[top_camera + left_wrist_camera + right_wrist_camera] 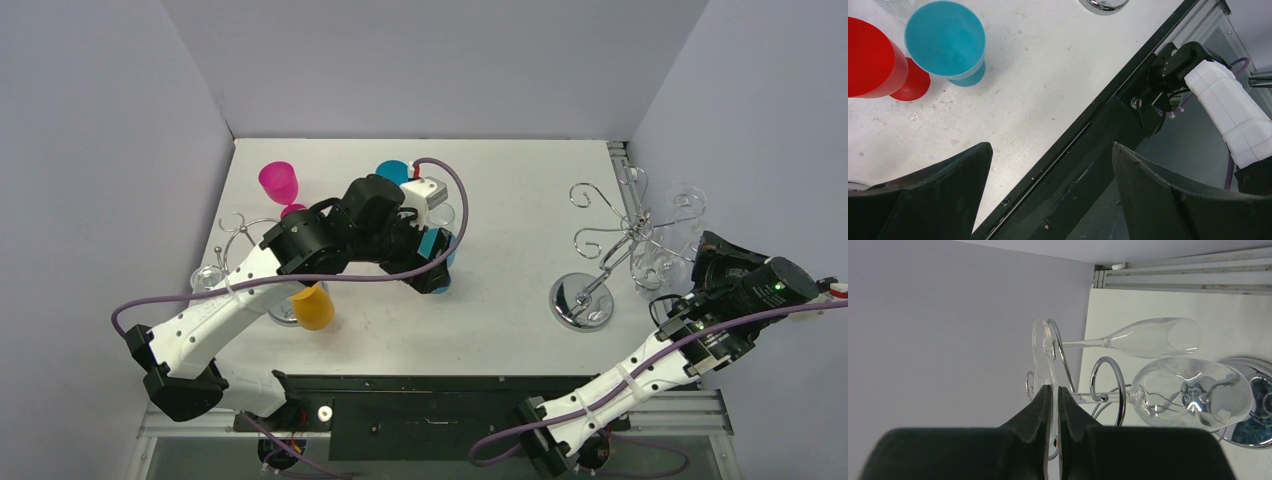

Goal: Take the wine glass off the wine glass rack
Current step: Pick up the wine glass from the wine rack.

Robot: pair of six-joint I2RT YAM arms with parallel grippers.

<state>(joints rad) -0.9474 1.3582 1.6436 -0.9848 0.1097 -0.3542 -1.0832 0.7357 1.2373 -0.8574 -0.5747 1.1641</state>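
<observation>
A clear wine glass hangs on the chrome wine glass rack, and its stem runs past a chrome loop of the rack. My right gripper is shut on the thin foot of this glass, which is seen edge-on between the fingers. In the top view the right gripper is at the right side of the rack, beside the hanging glass. My left gripper is open and empty above the table's front edge; in the top view it is at mid-table.
A second clear flute hangs on the same rack above its round chrome base. A teal glass and a red glass stand near the left gripper. Another rack at the left carries pink and yellow glasses. The side wall is close on the right.
</observation>
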